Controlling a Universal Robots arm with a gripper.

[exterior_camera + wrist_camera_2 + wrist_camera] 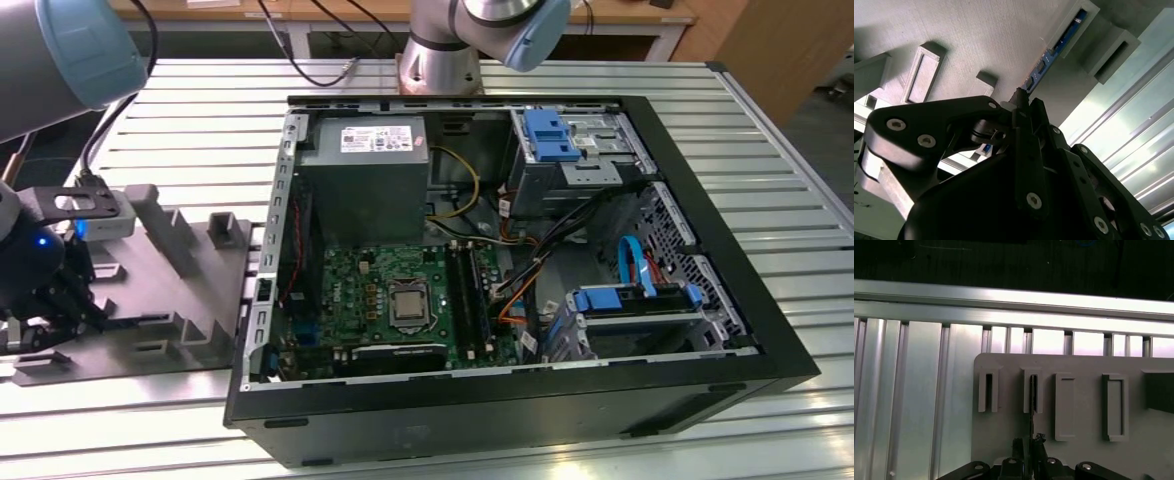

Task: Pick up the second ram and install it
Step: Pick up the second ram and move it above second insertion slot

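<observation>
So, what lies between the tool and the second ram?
No gap shows: in the second wrist view the tool is right on the second ram, which stands in the grey tray's slot.

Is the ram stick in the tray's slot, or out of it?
In: in the second wrist view the blue ram stick stands on edge in the slots of the grey tray.

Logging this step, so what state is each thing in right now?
second ram: standing on edge in a slot of the grey tray
gripper: shut on the second ram
grey tray: lying flat
computer case: on its side, open
</observation>
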